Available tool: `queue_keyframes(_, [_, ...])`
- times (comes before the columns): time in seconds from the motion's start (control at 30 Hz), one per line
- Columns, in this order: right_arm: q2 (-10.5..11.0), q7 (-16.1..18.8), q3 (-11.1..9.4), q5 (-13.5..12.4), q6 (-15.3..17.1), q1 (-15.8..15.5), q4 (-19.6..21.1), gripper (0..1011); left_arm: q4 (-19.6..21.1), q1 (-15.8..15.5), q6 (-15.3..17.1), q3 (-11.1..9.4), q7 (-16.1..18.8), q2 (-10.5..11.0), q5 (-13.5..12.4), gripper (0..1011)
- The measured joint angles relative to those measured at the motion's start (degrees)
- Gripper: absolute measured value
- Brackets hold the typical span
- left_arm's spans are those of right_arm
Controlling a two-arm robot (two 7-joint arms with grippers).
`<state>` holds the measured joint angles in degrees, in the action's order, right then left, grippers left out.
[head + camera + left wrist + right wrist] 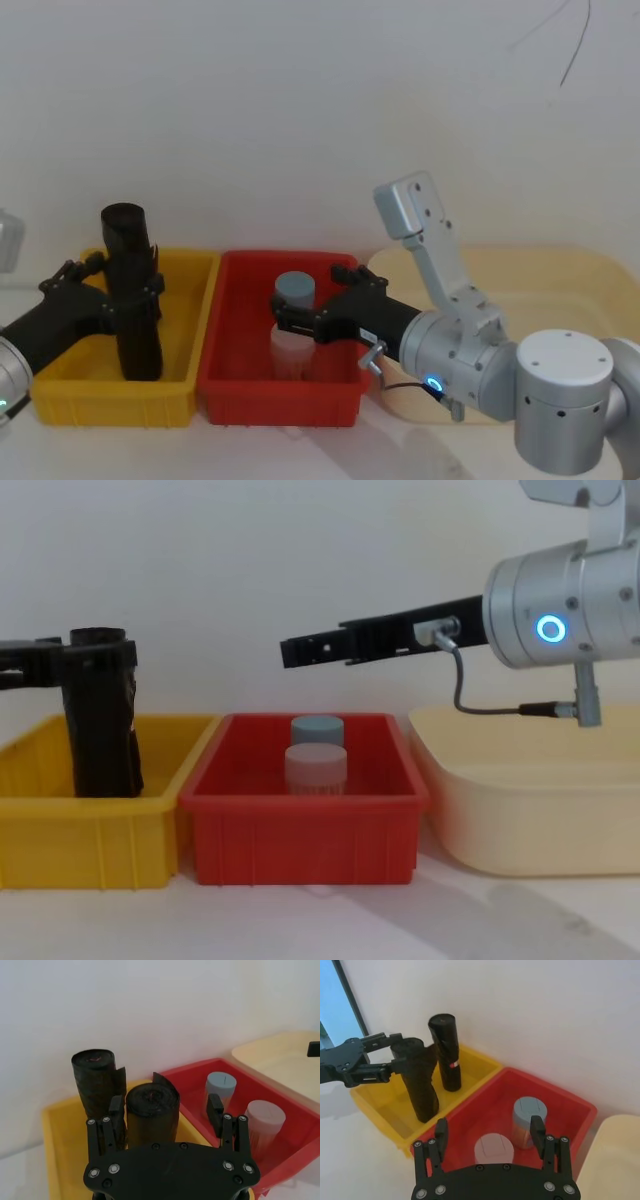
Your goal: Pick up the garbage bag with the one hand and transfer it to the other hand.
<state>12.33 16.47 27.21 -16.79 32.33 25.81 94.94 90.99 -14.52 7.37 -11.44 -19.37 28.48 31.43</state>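
Black tightly rolled plastic garbage bag (150, 1117) stands upright in the yellow plastic bin (110, 405), between the spread, unclosed fingers of your green-ringed left gripper (165, 1107); your blue-ringed right gripper (489, 1130), fingers likewise apart, hovers just right of that bin.

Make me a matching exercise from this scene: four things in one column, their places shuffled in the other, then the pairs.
1. garbage bag
2. blue-lidded jar
3. right claw
4. cream tub

A. beside the red bin, on the robot's right
B. open, above the red bin
C. standing in the yellow bin, between the fingers of the open left claw
D. inside the red bin

Pairs: 1-C, 2-D, 3-B, 4-A.
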Motion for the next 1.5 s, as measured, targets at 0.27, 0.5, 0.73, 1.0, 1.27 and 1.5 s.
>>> queue_keyframes(0.27, [0.40, -0.01, -1.04, -0.66, 0.69, -0.38, -0.34, 1002, -1.25, -1.10, 0.54, -1.00, 0.70, -0.47, -1.45, 1002])
queue_keyframes(0.5, [0.69, -0.10, -1.69, -1.22, 1.04, -0.40, -0.78, 1002, -2.71, -2.53, 0.78, -1.65, 1.00, -1.15, -2.56, 1002])
queue_keyframes(0.73, [0.94, -0.14, -1.93, -1.71, 1.31, -0.16, -1.20, 1002, -4.47, -4.07, 1.15, -2.12, 1.13, -2.08, -3.28, 1001])
queue_keyframes(1.0, [1.25, 0.32, -1.56, -2.19, 1.54, 0.44, -1.89, 1002, -5.62, -4.99, 1.64, -2.29, 0.98, -2.79, -3.46, 1001])
queue_keyframes(1.27, [1.30, 2.30, 0.20, -2.52, 1.58, 2.25, -3.61, 1002, -6.30, -5.54, 1.92, -2.38, 0.81, -3.20, -3.55, 1001])
queue_keyframes(1.5, [0.82, 3.64, 2.23, -2.06, 1.12, 4.37, -6.20, 1002, -6.60, -5.77, 2.04, -2.42, 0.73, -3.36, -3.59, 1002])
